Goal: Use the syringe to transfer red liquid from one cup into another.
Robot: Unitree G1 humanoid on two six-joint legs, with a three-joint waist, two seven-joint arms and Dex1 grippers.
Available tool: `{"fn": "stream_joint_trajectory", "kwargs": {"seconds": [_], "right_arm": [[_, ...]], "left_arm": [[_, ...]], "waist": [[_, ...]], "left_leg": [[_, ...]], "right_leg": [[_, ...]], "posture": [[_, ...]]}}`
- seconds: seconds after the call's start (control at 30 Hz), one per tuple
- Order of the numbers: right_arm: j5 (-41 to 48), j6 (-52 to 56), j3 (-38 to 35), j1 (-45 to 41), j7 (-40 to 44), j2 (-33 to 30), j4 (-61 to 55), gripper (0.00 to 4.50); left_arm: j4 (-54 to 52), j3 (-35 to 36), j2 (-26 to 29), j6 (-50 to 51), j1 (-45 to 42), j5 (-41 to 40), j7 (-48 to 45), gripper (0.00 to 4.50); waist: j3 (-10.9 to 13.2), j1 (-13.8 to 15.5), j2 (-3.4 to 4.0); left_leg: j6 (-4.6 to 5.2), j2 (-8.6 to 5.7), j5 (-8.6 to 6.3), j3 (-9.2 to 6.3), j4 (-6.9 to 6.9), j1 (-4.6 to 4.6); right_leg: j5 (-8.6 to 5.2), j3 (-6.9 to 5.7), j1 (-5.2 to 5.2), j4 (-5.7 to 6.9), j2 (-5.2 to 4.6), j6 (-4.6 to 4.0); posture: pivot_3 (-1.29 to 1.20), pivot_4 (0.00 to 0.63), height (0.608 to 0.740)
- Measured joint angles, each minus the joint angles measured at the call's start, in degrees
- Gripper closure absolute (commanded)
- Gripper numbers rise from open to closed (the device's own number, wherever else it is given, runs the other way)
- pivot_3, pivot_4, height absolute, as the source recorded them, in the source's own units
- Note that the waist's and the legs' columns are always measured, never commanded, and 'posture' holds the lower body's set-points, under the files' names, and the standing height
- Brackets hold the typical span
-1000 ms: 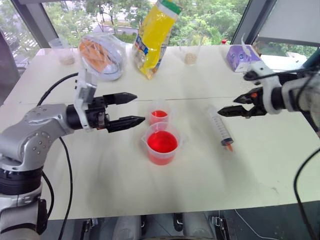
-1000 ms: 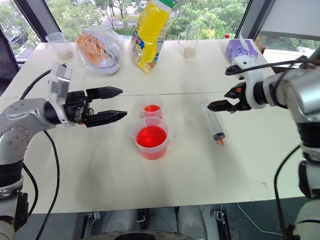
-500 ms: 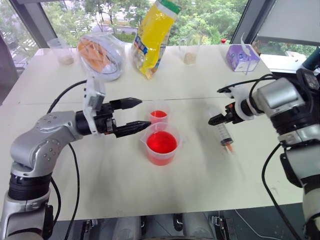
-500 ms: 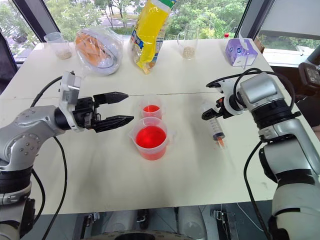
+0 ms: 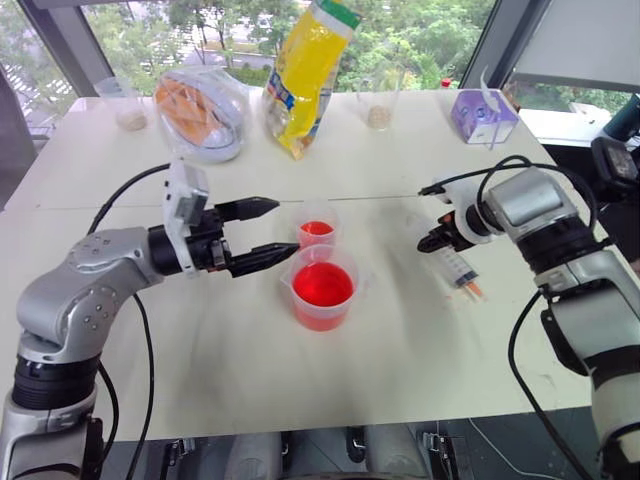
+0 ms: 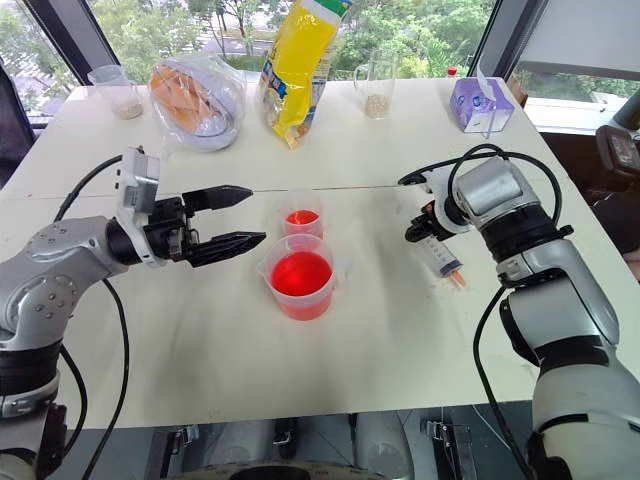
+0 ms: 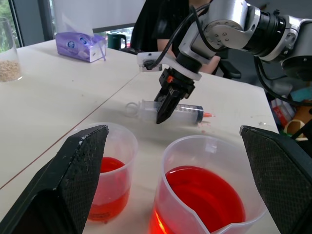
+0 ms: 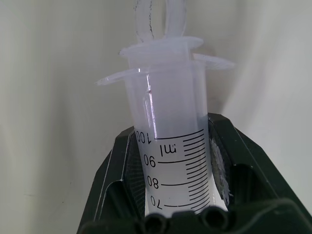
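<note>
The syringe (image 5: 458,268) lies on the white table to the right of the cups, its orange tip pointing toward the table's front edge. My right gripper (image 5: 432,240) points down and is shut on the syringe's barrel (image 8: 170,146) near the plunger end. The spouted beaker (image 5: 323,290), about half full of red liquid (image 5: 323,284), stands at the table's centre. The small cup (image 5: 318,228) stands right behind it with a little red liquid inside. My left gripper (image 5: 265,232) hovers open and level just left of both cups, holding nothing.
Along the far edge stand a yellow bag (image 5: 305,70), a clear bag of orange items (image 5: 205,110), a purple tissue box (image 5: 483,115) and two clear cups of beige grains (image 5: 380,108) (image 5: 128,105). A person (image 7: 165,19) sits beyond the table's right side.
My right gripper came down onto the syringe and shut on its barrel, and the syringe turned slightly on the table. The left gripper has stayed open beside the cups.
</note>
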Motion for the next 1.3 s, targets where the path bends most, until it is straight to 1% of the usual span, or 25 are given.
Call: {"fn": "stream_joint_trajectory", "kwargs": {"seconds": [0.17,0.23,0.3,0.37,0.47,0.5,0.57,0.6,0.67,0.73,0.83,0.93,1.1,1.23,1.3], "right_arm": [[1.65,4.19,-5.05,3.44,-1.43,-1.63,-9.4,3.07],[3.73,5.04,-11.83,5.24,-2.23,-2.35,-17.11,3.07],[5.45,5.43,-16.97,5.6,-2.74,-2.85,-22.64,3.07],[7.86,4.18,-24.43,6.69,-3.67,-2.01,-28.7,3.07],[11.57,-1.3,-33.92,8.52,-5.37,3.22,-35.63,3.07],[13.7,-5.27,-38.49,9.68,-6.66,7.86,-39.33,3.07],[17.02,-9.04,-41.33,10.21,-8.1,12.96,-43.17,3.07],[19.96,-10.36,-43.67,10.52,-8.76,16.27,-45.07,3.07],[25.54,-11.37,-46.28,11.38,-9.27,20.4,-47.79,3.07],[30.24,-12.75,-46.73,13.21,-9.06,22.77,-50.38,3.07],[34.57,-15.79,-45.64,17.31,-8.12,24.69,-52.89,3.07],[35.51,-19.28,-42.15,22.43,-6.38,25.26,-54.35,3.07],[31.03,-29.76,-33.07,31.18,-2.34,24.66,-53.39,3.07],[26.73,-37.24,-28.3,34.75,0.35,23.2,-50.77,3.07],[25.12,-40.72,-27.42,35.85,1.18,23.13,-49.58,3.07]], "left_arm": [[3.79,-0.16,0.78,-1.41,-3.74,1.5,-1.54,0.0],[5.8,-0.56,0.9,-1.51,-5.88,2.14,-2.51,0.0],[6.92,-0.97,0.9,-1.53,-7.33,2.42,-3.18,0.0],[8.37,-1.33,0.93,-1.53,-8.93,2.74,-4.06,0.0],[10.16,-2.11,0.99,-1.63,-11.04,3.78,-5.51,0.0],[11.24,-3.03,0.99,-1.81,-12.2,4.47,-6.21,0.0],[12.45,-3.93,0.92,-1.95,-13.48,5.12,-7.26,0.0],[13.2,-4.26,0.85,-1.96,-14.2,5.49,-7.82,0.0],[14.2,-4.75,0.85,-2.19,-15.21,6.09,-8.64,0.0],[15.05,-4.79,0.85,-2.51,-15.55,6.39,-9.41,0.0],[15.34,-5.13,0.81,-2.48,-16.3,6.6,-10.06,0.0],[15.67,-5.18,0.79,-2.46,-17.99,6.66,-10.57,0.0],[16.51,-5.22,0.38,-0.31,-20.83,5.57,-10.96,0.0],[16.03,-5.32,-0.36,1.02,-21.92,4.82,-10.95,0.0],[16.02,-5.83,-0.77,2.0,-21.69,4.81,-10.9,0.0]], "waist": [[0.01,0.2,0.02],[0.01,0.2,0.02],[0.01,0.18,0.02],[0.0,0.18,0.0],[0.0,0.02,0.0],[0.0,-0.06,0.0],[0.01,-0.08,0.01],[0.01,0.01,0.01],[0.01,0.1,0.01],[0.0,0.21,0.01],[0.0,0.2,0.0],[0.0,0.09,0.01],[0.0,-0.03,0.01],[0.0,0.01,0.0],[0.01,0.04,0.01]], "left_leg": [[0.0,-0.01,0.0,-0.01,0.0,-0.03],[0.0,-0.01,0.0,0.01,0.0,-0.05],[0.0,0.0,0.0,-0.01,0.0,-0.05],[0.0,0.0,0.0,-0.03,-0.02,-0.05],[-0.01,-0.01,0.0,0.0,-0.03,-0.01],[-0.01,-0.01,0.01,0.0,-0.03,0.02],[-0.05,0.02,0.03,-0.01,-0.04,0.02],[-0.07,0.02,0.04,-0.03,-0.04,0.01],[-0.07,0.06,0.04,-0.03,-0.04,0.01],[-0.06,0.04,0.03,-0.04,-0.04,0.01],[-0.02,0.01,0.01,-0.04,-0.02,0.01],[-0.02,0.0,0.01,-0.04,-0.02,0.02],[-0.03,-0.01,0.02,-0.04,-0.03,0.04],[-0.03,-0.01,0.02,-0.04,-0.02,0.05],[-0.03,-0.01,0.02,-0.04,-0.02,0.05]], "right_leg": [[0.0,-0.01,-0.01,-0.01,-0.02,0.0],[0.0,-0.01,-0.02,-0.02,-0.03,0.01],[0.0,-0.02,-0.01,-0.02,-0.02,0.01],[0.0,-0.04,-0.01,-0.03,0.0,0.01],[0.0,-0.03,0.0,-0.02,0.04,0.01],[0.0,-0.02,0.0,0.02,0.06,0.01],[0.0,-0.02,-0.01,0.05,0.08,0.01],[0.0,-0.03,-0.01,0.05,0.08,0.01],[0.0,-0.03,0.0,0.04,0.05,0.01],[0.0,-0.03,0.03,0.01,-0.01,0.01],[0.0,-0.03,0.06,-0.01,-0.05,0.01],[0.0,-0.03,0.06,0.0,-0.02,0.01],[0.0,-0.03,0.05,0.03,0.04,0.01],[0.0,-0.02,0.05,0.02,0.03,0.01],[0.0,-0.03,0.05,0.02,0.03,0.01]], "posture": [[0.0,0.15,0.74],[0.0,0.15,0.74],[0.0,0.15,0.74],[0.0,0.15,0.74],[0.0,0.15,0.74],[0.0,0.15,0.74],[0.0,0.15,0.74],[0.0,0.15,0.74],[0.0,0.15,0.74],[0.0,0.15,0.74],[0.0,0.15,0.74],[0.0,0.15,0.74],[0.0,0.15,0.74],[0.0,0.15,0.74],[0.0,0.15,0.74]]}}
